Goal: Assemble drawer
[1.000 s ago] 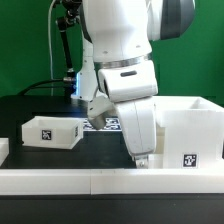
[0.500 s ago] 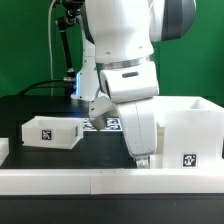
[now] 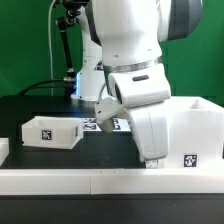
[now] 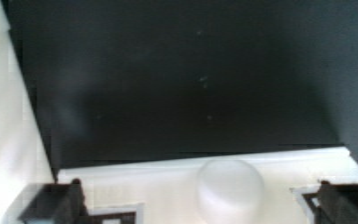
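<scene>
The large white cube-shaped housing (image 3: 192, 128) stands at the exterior view's right, open at the top, with a tag on its front. One small open-top tray (image 3: 50, 132) with a tag sits on the black table at the exterior view's left. A second tray is partly in view, cut off at the far left edge. My gripper (image 3: 155, 158) hangs low just beside the housing's left wall, behind the long white rail (image 3: 90, 180). In the wrist view the gripper (image 4: 202, 205) is open, its dark fingers (image 4: 60, 200) wide apart. Between them lies a white surface with a rounded bump (image 4: 229, 185). Nothing is held.
The marker board (image 3: 108, 124) lies on the table behind the arm. The black table (image 4: 194, 80) fills most of the wrist view, with a white wall (image 4: 2, 120) along one side. A black stand with cables (image 3: 62, 50) rises at the back left.
The arm and gripper have shifted a little toward the exterior view's right, closer to the housing. The tray and housing have not moved.
</scene>
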`<state>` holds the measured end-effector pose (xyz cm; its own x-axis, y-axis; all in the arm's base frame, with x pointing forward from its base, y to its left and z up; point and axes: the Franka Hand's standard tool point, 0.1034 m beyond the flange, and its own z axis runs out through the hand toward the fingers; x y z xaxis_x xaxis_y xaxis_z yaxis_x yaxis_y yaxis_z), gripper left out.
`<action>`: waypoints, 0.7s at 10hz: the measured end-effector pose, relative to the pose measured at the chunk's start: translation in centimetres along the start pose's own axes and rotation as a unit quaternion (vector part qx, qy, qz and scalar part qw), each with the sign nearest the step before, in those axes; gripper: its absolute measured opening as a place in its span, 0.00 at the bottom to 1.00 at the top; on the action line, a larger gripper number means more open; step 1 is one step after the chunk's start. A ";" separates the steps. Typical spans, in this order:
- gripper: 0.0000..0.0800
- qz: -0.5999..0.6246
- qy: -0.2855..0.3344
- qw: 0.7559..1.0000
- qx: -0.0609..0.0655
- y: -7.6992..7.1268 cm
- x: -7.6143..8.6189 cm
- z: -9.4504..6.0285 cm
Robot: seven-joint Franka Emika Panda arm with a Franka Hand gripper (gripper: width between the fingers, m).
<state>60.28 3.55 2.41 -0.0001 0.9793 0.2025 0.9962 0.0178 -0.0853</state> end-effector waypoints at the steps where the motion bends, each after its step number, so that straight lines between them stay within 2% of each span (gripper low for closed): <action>1: 0.81 0.000 -0.003 1.000 -0.001 0.0 -0.1 0.0; 2: 0.81 0.000 -0.004 1.000 -0.001 -0.1 -0.5 0.1; 4: 0.81 0.006 -0.009 1.000 0.014 -0.4 -3.9 -0.5; 5: 0.81 0.020 -0.012 1.000 0.007 -0.3 -5.5 -1.3; 6: 0.81 0.040 -0.020 0.999 -0.010 -0.7 -7.4 -2.5; 7: 0.81 0.054 -0.025 0.998 -0.025 -1.6 -8.4 -3.1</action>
<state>58.94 -5.29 3.88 0.1051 0.9837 0.1461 0.9936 -0.0978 -0.0560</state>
